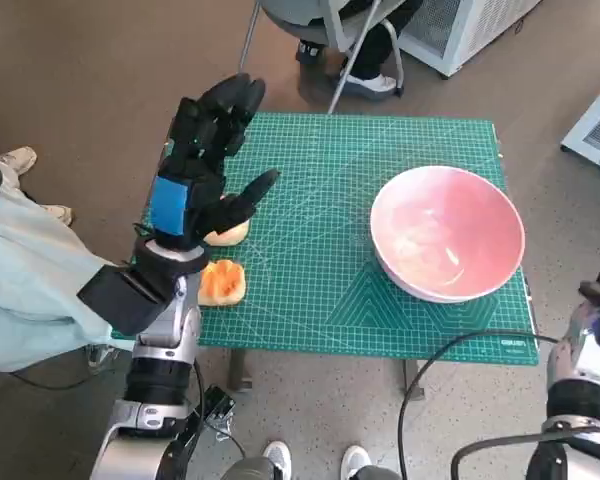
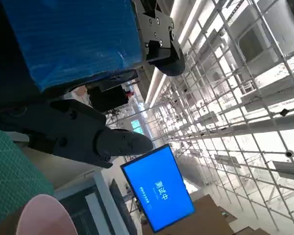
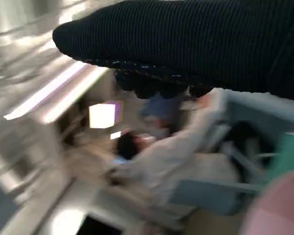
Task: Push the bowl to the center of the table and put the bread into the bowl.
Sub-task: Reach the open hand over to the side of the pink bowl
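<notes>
A pink bowl (image 1: pixel 447 232) is sitting upright, mouth up, on the right part of a green cutting mat (image 1: pixel 320 180) that is covering the small table; it is standing off centre, close to the mat's right edge and nearer the robot's side than the far side. Two pieces of bread are lying at the mat's left edge: the orange piece (image 1: pixel 222 282) is resting flat near the front left corner, its long axis running roughly across the table, and the paler piece (image 1: pixel 228 235) is lying just beyond it, mostly hidden under the left hand (image 1: pixel 205 165), so its direction cannot be told. That hand is hovering above the bread with its fingers spread and holding nothing, the fingers pointing away from the robot and the thumb reaching out toward the bowl. In the left wrist view the bowl's rim (image 2: pixel 41 215) is showing beside the mat, with a blue screen (image 2: pixel 159 193) beyond. The right hand (image 3: pixel 196 44) is showing in the right wrist view as a dark knitted finger, with more dark fingertips below it; behind it a person in pale clothing (image 3: pixel 171 156) is sitting.
</notes>
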You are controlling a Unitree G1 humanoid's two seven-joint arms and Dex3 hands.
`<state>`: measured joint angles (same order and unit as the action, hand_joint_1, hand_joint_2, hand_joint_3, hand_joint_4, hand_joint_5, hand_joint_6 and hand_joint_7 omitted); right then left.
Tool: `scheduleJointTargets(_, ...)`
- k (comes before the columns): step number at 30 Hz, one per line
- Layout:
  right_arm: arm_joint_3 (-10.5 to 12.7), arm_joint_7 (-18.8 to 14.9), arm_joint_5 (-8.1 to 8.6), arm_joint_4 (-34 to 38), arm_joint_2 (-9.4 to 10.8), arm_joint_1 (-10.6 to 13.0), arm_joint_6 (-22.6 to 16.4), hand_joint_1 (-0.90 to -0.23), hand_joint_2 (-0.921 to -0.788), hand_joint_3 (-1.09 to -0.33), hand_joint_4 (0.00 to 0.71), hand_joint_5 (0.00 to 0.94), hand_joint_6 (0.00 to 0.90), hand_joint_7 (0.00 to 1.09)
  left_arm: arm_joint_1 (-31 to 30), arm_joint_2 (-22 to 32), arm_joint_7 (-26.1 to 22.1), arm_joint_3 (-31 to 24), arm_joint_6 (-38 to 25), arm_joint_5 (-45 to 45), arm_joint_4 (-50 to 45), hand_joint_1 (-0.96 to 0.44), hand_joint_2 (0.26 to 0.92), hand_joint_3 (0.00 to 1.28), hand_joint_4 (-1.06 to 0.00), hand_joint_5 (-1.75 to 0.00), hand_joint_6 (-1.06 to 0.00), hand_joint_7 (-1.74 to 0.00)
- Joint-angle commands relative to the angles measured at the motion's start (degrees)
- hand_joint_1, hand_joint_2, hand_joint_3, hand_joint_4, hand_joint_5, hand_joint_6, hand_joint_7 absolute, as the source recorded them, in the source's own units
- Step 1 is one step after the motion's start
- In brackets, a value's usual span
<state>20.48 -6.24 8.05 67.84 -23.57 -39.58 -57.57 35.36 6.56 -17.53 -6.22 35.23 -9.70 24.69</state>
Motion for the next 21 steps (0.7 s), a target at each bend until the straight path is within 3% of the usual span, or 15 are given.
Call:
scheduleJointTargets(1, -0.7, 4.2, -1.66, 4.5, 2.3, 1.2, 6.6, -0.516, -0.921, -0.878, 0.277, 0.004, 0.007, 0.71, -0.7, 0.2, 0.4, -0.3, 0.5, -0.1, -0.2, -0.27, 0.921, 0.27, -0.36, -0.06, -0.17, -0.62)
scheduleJointTargets(6, -1.2, 6.6, -2.13, 6.1, 5.4, 1.0, 11.6, -0.519, -0.921, -0.881, 0.286, 0.005, 0.059, 0.63, -0.9, 0.4, 0.4, -0.4, 0.5, 0.0, -0.5, -0.27, 0.921, 0.27, -0.36, -0.06, -0.18, -0.61)
scheduleJointTargets(12, -0.8, 7.4, -1.24, 7.0, 10.2, -0.3, 16.1, -0.505, -0.921, -0.887, 0.304, 0.012, 0.1, 0.63, -1.4, 0.6, 0.8, -0.4, 0.4, 0.5, -1.1, -0.27, 0.921, 0.27, -0.36, -0.05, -0.19, -0.6)
scheduleJointTargets(21, 2.9, 4.2, 2.92, 7.8, 15.5, -3.5, 21.5, -0.518, -0.921, -0.894, 0.264, 0.001, 0.071, 0.61, -3.1, 1.4, 0.8, -0.7, -0.2, 0.2, -2.9, -0.29, 0.921, 0.27, -0.36, -0.05, -0.2, -0.58)
